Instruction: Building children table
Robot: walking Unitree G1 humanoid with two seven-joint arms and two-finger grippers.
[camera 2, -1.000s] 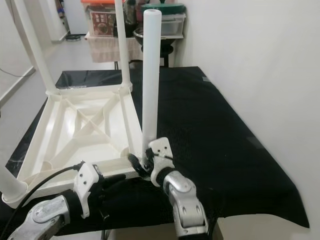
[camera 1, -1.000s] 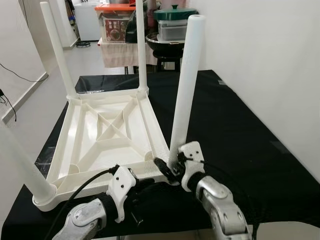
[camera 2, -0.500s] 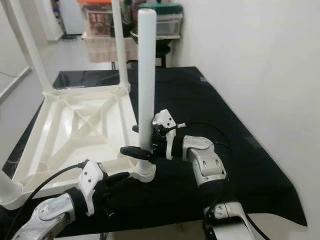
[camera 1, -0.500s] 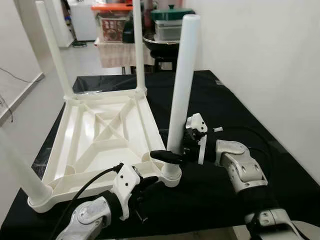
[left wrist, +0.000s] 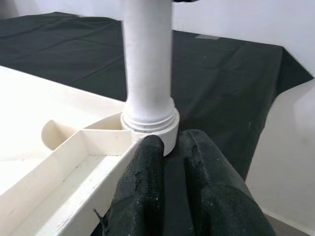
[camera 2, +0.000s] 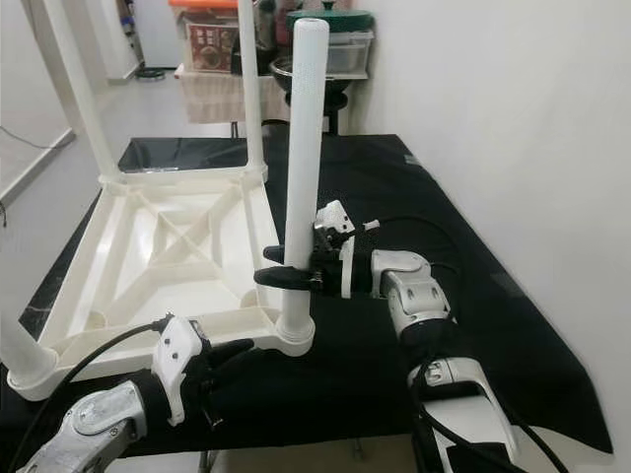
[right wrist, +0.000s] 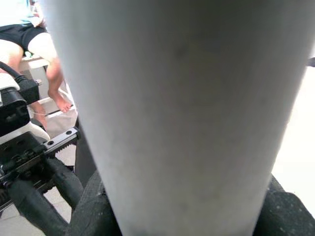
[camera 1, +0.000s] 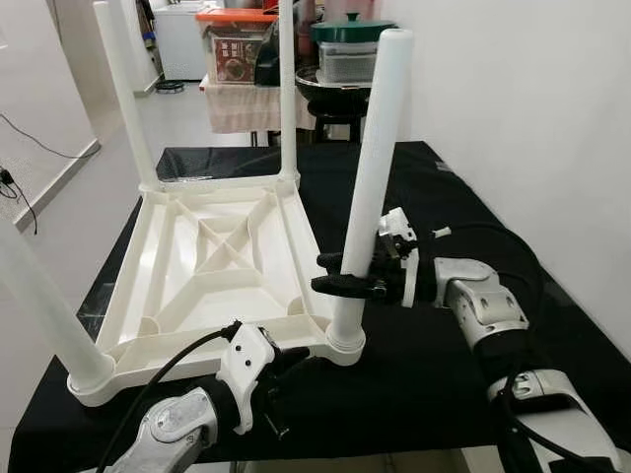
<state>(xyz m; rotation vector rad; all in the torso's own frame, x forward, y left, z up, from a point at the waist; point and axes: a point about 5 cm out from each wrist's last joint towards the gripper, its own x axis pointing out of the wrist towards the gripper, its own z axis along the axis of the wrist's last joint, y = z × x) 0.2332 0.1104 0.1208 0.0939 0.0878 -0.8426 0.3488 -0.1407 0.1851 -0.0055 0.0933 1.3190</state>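
**Seating the fourth leg in its corner socket**

Right of centre in the head views, the right claw (camera 1: 347, 274) grips the white leg (camera 1: 373, 163) about a third of the way up, fingers around it from the right. The leg stands nearly upright, its long axis leaning slightly right, its foot in the near-right socket (left wrist: 150, 123) of the upturned table (camera 1: 212, 261) on the black counter (camera 1: 463, 222). At lower centre, the left claw (left wrist: 170, 169) presses pinched-together fingers against the frame just beside that socket. Half a second ago the leg tilted less; a second ago the right claw held its base.
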